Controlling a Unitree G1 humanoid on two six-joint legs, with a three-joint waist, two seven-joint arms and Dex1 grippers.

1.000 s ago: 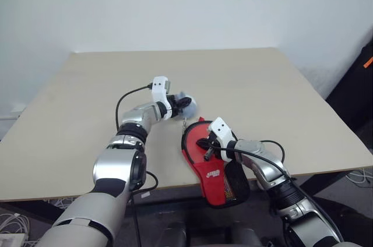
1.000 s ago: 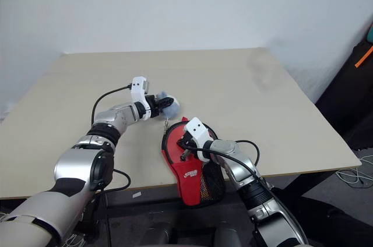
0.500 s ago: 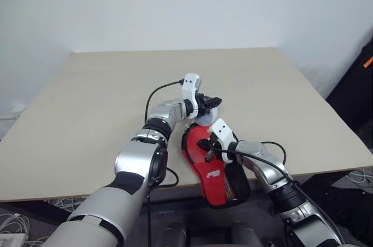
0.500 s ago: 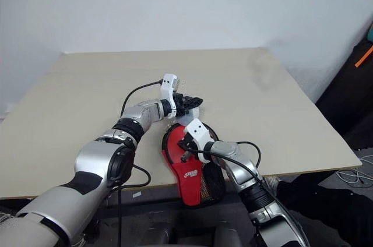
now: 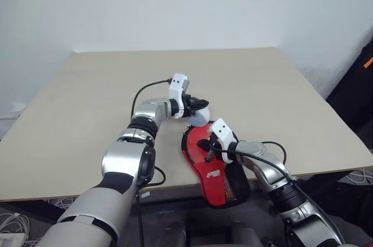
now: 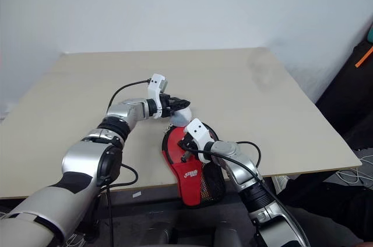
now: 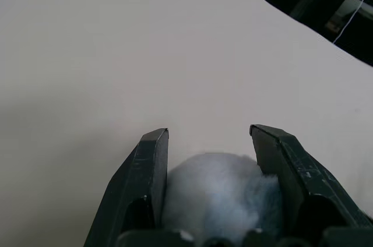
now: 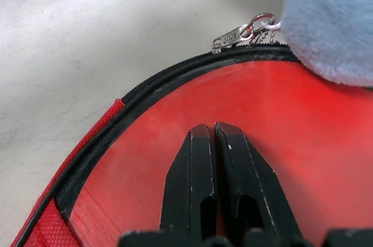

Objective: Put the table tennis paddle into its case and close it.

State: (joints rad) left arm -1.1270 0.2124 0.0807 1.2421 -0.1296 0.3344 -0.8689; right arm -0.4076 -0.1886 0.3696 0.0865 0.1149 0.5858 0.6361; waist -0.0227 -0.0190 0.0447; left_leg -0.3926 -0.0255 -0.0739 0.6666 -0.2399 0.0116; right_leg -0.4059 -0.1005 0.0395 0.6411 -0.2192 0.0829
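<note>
A red, paddle-shaped soft zip case (image 5: 211, 168) with black edging lies at the near edge of the smooth, pale beige table (image 5: 87, 101), its narrow handle end with a black mesh panel hanging past the edge. Its round part shows a smooth red surface; whether that is the paddle's rubber face or the case's own fabric I cannot tell. A black zip track follows the curved rim, and a small silver metal zip pull (image 8: 236, 34) lies on the table just beside the far rim.

The right gripper (image 8: 213, 142) rests on that smooth red round part, its two black fingers (image 8: 195, 165) pressed together, closed with nothing between them.

The left gripper (image 7: 213, 142) hangs just beyond the far rim of the case, pointing toward the robot's right. Its black fingers (image 7: 148, 165) stand partly apart and clasp a soft, fuzzy, pale grey-white fluffy ball (image 7: 218, 191). In the right wrist view this fluff overlaps the rim of the case beside the zip pull; whether it touches the case is unclear.
</note>
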